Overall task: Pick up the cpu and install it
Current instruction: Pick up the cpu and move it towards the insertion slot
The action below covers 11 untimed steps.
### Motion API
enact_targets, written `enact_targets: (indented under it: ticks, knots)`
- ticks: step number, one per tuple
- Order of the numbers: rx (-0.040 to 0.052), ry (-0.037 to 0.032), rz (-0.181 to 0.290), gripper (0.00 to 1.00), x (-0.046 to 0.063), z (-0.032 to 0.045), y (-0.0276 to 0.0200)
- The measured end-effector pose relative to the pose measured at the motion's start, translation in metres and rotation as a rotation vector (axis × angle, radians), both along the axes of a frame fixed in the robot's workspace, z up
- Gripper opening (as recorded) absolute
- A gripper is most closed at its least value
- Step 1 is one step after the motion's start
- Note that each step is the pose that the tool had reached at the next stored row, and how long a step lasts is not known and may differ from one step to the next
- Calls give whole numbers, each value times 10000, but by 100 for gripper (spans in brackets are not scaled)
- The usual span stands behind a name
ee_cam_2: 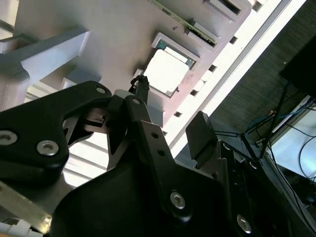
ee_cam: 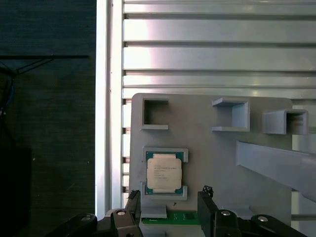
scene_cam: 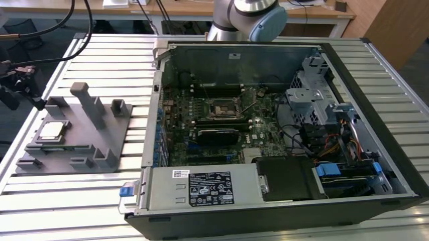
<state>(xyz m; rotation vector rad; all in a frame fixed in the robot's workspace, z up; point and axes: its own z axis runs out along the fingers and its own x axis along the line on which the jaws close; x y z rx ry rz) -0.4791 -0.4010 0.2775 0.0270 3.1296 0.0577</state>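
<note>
The cpu [scene_cam: 52, 131] is a small square chip with a silvery top, lying flat in a recess of the grey fixture tray [scene_cam: 100, 145] at the exterior view's left. In both wrist views the cpu [ee_cam: 164, 173] [ee_cam_2: 168, 69] lies just beyond my fingertips. My gripper [ee_cam: 170, 203] [ee_cam_2: 170, 112] hovers above the tray, open, with nothing between its black fingers [ee_cam: 133, 205]. In the exterior view the gripper [scene_cam: 23, 90] hangs at the left edge, a little above and beside the tray. The motherboard socket [scene_cam: 221, 108] lies inside the open computer case.
The open computer case [scene_cam: 282, 211] takes up the middle and right of the slatted metal table [scene_cam: 100, 55]. Tall grey posts [scene_cam: 90, 103] rise from the tray near the cpu. A green board [ee_cam: 182, 217] lies in the tray beside the cpu. Cables hang at the exterior view's left.
</note>
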Motion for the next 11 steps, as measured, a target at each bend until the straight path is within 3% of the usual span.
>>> enact_targets:
  ticks: [11]
  knots:
    - [-4,1,0,58,0,4,0]
